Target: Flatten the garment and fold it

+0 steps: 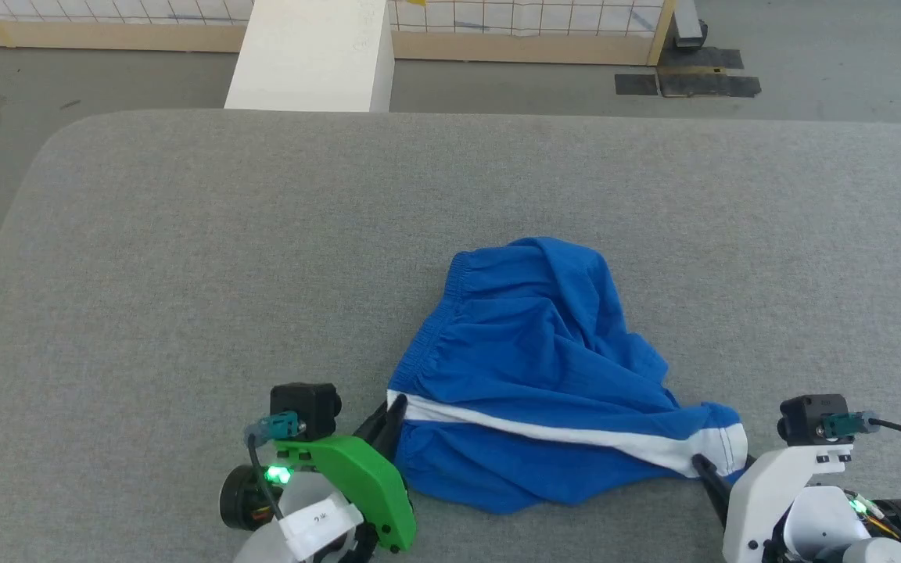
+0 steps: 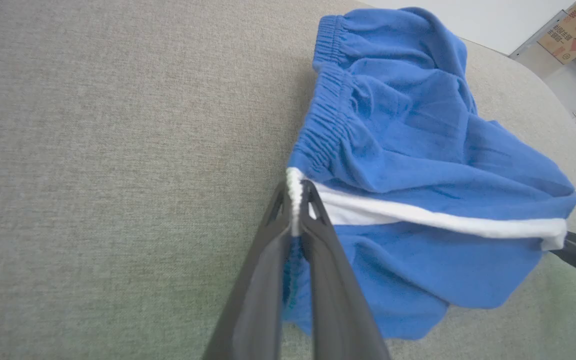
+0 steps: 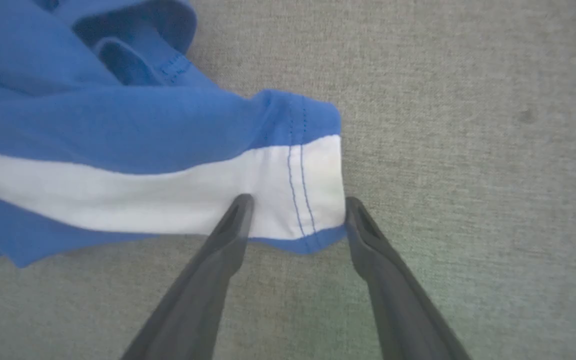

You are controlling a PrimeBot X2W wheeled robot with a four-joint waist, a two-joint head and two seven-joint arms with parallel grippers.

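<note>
The grey padded table (image 1: 184, 234) is wide, and the blue shorts (image 1: 529, 352) lie on its near half, a little right of the middle. They are bunched in a heap between my two grippers, and the far part is piled up with deep folds. The first danger comes from this heap: if I pull the two ends apart too quickly, the layers may drag along together, and the cloth may twist instead of opening flat. The elastic waistband (image 2: 328, 115) is gathered and runs from my left side toward the far edge, so I think it can spring back and wrinkle when the tension goes. The white side stripe (image 1: 544, 430) runs from left to right along the near side and looks rather straight; a pull that is not along it could roll it over. At its right end is the leg hem (image 3: 313, 175), which lies between the spread fingers (image 3: 228, 235) of my right gripper (image 3: 295, 212). This gripper is released and holds nothing. If it closes too shallow, it may catch only the edge and slip off, or take one layer only. My left gripper (image 2: 295, 192) is clenched on the waistband end of the stripe with little cloth between the tips, so a hard tug from the right could pull it out.
</note>
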